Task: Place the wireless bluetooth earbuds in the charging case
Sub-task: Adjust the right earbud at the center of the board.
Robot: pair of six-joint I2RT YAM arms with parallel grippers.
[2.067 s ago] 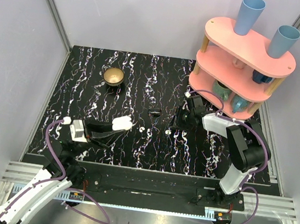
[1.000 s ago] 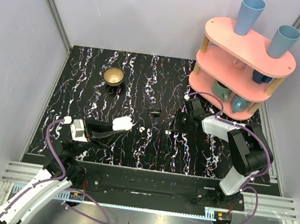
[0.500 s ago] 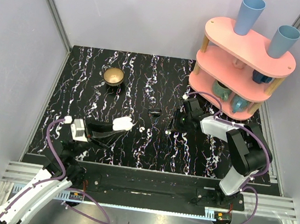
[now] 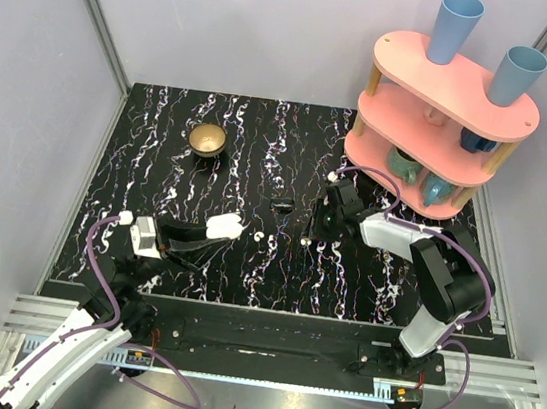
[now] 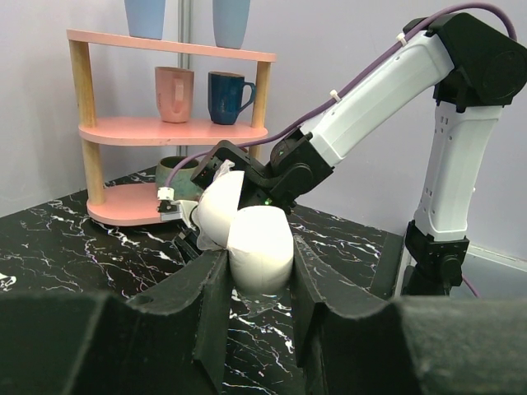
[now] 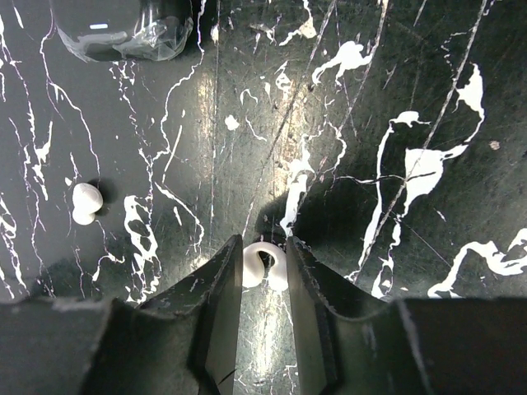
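Note:
My left gripper (image 4: pixel 211 231) is shut on the white charging case (image 4: pixel 223 225) and holds it just over the black marbled table with its lid open. In the left wrist view the case (image 5: pixel 259 243) sits between the fingers (image 5: pixel 206 288), lid (image 5: pixel 216 206) tipped back. My right gripper (image 4: pixel 310 232) is down at the table, its jaws closed against both sides of one white earbud (image 6: pixel 252 268), which rests on the table. The second earbud (image 6: pixel 84 203) lies to its left, and shows in the top view (image 4: pixel 260 235) between the two grippers.
A small black block (image 4: pixel 281 205) lies just behind the earbuds; it also shows in the right wrist view (image 6: pixel 123 25). A brass bowl (image 4: pixel 206 139) stands at the back left. A pink three-tier shelf (image 4: pixel 451 82) with mugs and blue cups stands at the back right.
My right gripper has moved left and down onto the right-hand earbud and closed around it. The left gripper and case have stayed in place.

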